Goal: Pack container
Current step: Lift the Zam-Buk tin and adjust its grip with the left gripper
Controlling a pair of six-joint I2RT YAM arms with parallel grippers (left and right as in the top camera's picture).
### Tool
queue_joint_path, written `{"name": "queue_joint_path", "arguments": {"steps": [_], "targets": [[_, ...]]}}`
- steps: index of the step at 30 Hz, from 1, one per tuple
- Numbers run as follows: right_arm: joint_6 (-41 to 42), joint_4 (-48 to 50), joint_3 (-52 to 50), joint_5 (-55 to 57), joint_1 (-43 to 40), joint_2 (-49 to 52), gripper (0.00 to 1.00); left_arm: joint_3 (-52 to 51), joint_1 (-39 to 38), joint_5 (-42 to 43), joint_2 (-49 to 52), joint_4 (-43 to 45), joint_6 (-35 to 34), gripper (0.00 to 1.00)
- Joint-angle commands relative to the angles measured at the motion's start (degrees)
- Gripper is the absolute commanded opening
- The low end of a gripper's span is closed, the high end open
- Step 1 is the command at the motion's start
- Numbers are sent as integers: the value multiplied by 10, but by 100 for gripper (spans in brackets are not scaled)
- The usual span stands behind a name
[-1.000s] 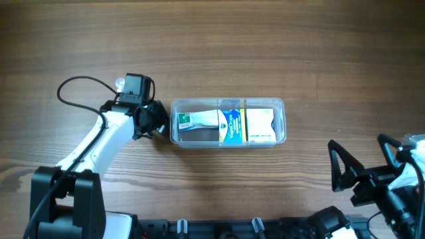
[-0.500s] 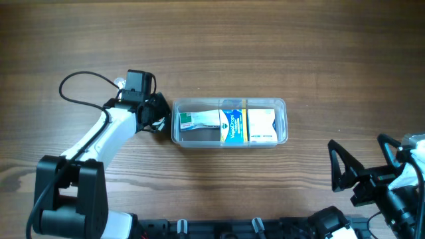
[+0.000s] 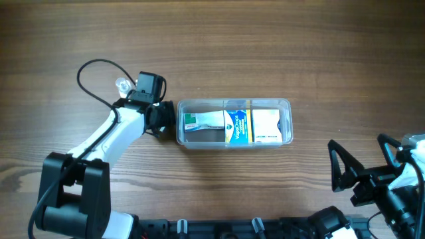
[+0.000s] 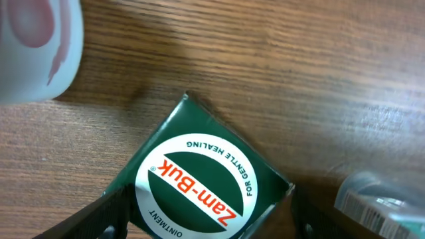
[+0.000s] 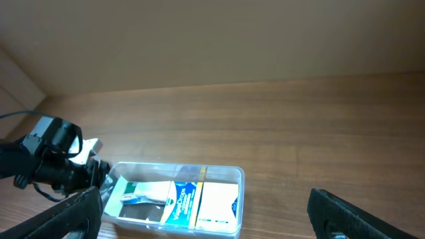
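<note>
container (image 3: 287, 123): middle of table (image 3: 265, 46), small boxes (image 3: 232, 125) inside.
left claw (image 3: 161, 119): at container's left end; only the wrist view shows it clamped on green Zam-Buk box (image 4: 199, 189).
right claw (image 3: 364, 158): near-right edge, spread wide, empty.
unclear: white blob (image 4: 33, 46), cut off.

The overhead camera looks straight down on the wooden table (image 3: 279, 53), the container (image 3: 234, 123) mid-frame. The left wrist camera hangs very close over a green Zam-Buk box (image 4: 199, 189), catching only a corner of that container. The right wrist camera looks from far back, slanting down at the same container and left arm (image 3: 113, 133).
</note>
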Motion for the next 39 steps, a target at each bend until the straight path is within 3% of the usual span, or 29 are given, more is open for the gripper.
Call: {"name": "queue_joint_path", "arguments": {"steps": [1, 5, 12, 17, 21, 30, 34, 39], "targets": [[-5, 2, 2, 8, 2, 0, 100, -13, -13, 26, 23, -14, 52, 78], [-5, 2, 2, 8, 2, 0, 100, -13, -28, 70, 23, -19, 150, 67], [-5, 2, 2, 8, 2, 0, 100, -12, -31, 63, 12, -21, 186, 84], [-5, 2, 2, 8, 2, 0, 100, -12, -31, 54, -20, -21, 249, 92], [-5, 2, 2, 8, 2, 0, 100, -12, -31, 46, -20, -19, 318, 88], [-5, 2, 2, 8, 2, 0, 100, 1, -31, 44, -63, -45, 319, 88], [-5, 2, 2, 8, 2, 0, 100, 3, -31, 44, -120, -44, 333, 94], [-5, 2, 2, 8, 2, 0, 100, 3, -30, 44, -101, -28, 355, 99]]}}
